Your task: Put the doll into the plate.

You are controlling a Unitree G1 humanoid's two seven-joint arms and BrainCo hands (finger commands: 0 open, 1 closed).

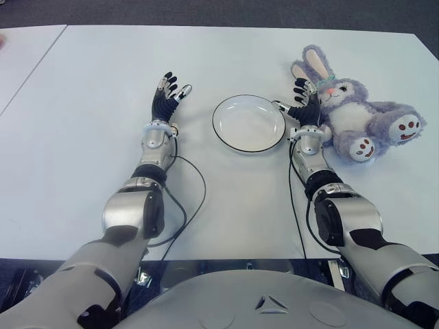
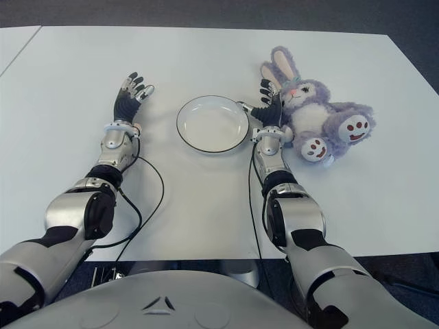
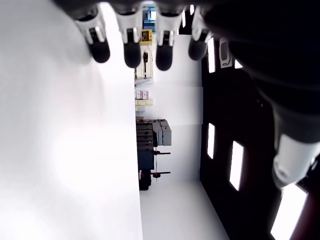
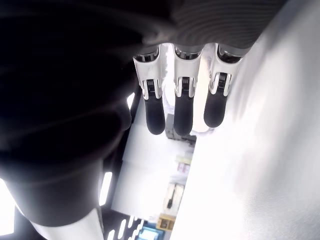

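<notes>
While the doll [image 1: 357, 113] lies upper right, the empty, open right hand [image 1: 306, 104] shows just left of it, beside the plate [image 1: 248, 123]; the left hand [image 1: 167, 98] is open too.

Looks like a lab or office test room: plain white worktop [image 1: 103, 89] with a second one butted against its left edge, dark grey carpet floor [image 1: 206, 12] past the far edge, and a dark equipment rack [image 3: 152, 150] against white walls in the left wrist view.
</notes>
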